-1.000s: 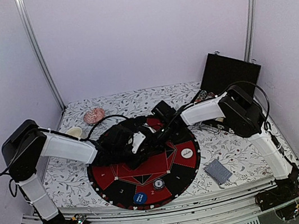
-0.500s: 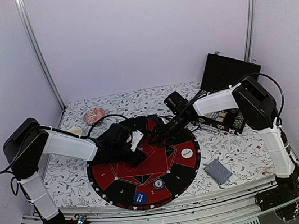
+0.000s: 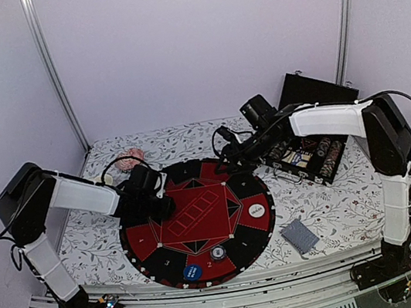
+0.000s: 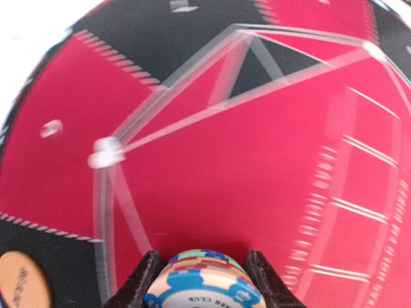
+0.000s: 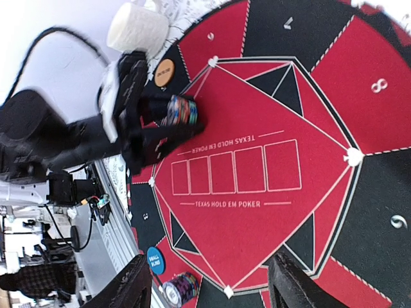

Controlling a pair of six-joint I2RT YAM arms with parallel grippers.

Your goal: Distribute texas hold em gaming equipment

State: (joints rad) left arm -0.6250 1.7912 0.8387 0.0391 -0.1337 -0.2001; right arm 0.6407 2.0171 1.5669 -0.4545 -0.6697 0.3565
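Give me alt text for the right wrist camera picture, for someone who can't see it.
The left gripper holds a stack of striped poker chips near the edge of a round red-and-black Texas Hold'em mat. An orange disc and a white cup sit nearby; the right gripper, open, frames the bottom.

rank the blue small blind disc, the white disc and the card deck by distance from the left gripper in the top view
From the left gripper, top external view:
1. blue small blind disc, near edge of the poker mat.
2. white disc, right side of the mat.
3. card deck, off the mat, near right.
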